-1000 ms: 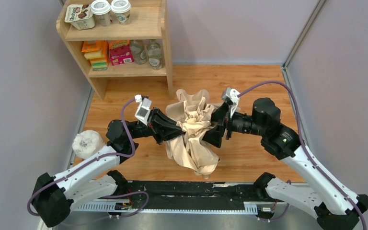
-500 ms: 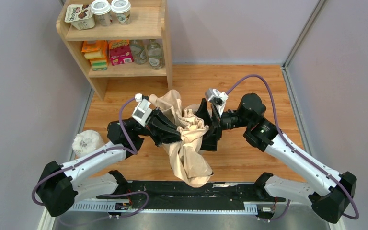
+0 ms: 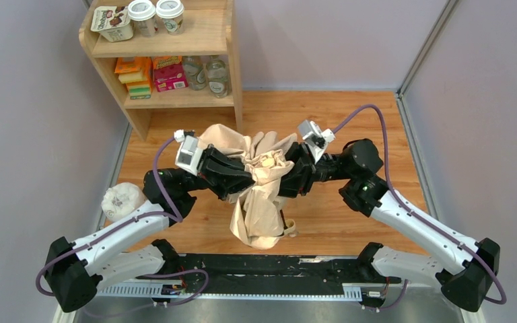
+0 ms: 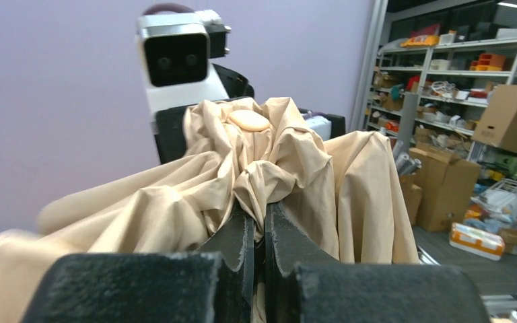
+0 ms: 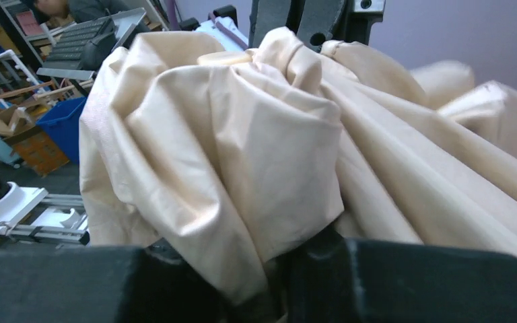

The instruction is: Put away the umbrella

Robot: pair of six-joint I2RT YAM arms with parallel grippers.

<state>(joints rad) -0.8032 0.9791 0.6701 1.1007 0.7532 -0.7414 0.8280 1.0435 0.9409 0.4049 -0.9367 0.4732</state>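
My left pincer point(image 3: 250, 182) and right pincer point(image 3: 285, 184) both pinch the umbrella point(image 3: 262, 210) tight in the middle of the frame, bunched up but not put away yet.

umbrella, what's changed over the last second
The umbrella is bunched narrower, and its lower end has swung left. The left end effector rose slightly. The right end effector came in toward the centre. The left remains shut on the fabric, and the right has just closed on it. The shelf and the white bag have not moved.
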